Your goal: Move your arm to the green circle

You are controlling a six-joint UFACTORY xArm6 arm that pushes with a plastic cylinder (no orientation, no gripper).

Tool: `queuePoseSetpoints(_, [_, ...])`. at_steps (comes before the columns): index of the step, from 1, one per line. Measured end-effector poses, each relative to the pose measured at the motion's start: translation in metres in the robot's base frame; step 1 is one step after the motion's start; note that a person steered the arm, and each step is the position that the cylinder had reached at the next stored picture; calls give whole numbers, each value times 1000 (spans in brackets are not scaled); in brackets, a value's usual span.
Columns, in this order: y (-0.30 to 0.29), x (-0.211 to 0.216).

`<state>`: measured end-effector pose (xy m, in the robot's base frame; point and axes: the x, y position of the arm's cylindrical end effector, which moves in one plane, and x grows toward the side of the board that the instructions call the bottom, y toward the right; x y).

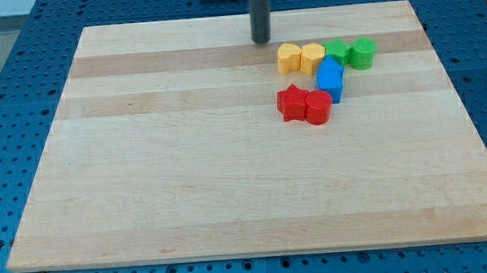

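Note:
The green circle sits near the view's top right, at the right end of a row of blocks. Next to it on its left is a green star, then a yellow hexagon and a yellow heart. Below the row stands a blue block. A red star and a red circle touch each other below that. My tip is at the view's top centre, to the left of the yellow heart and well left of the green circle, touching no block.
The wooden board lies on a blue perforated table. All blocks are clustered in the board's upper right part.

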<state>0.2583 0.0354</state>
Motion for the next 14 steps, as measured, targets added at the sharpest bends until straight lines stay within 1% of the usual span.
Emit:
queuePoseSetpoints(3, [5,-2])
queuePoseSetpoints(4, [17,-2])
queuePoseSetpoints(8, [107,-2])
queuePoseSetpoints(9, [108,-1])
queuePoseSetpoints(11, [109,18])
queuePoseSetpoints(12, [122,28])
queuePoseSetpoints(14, [136,31])
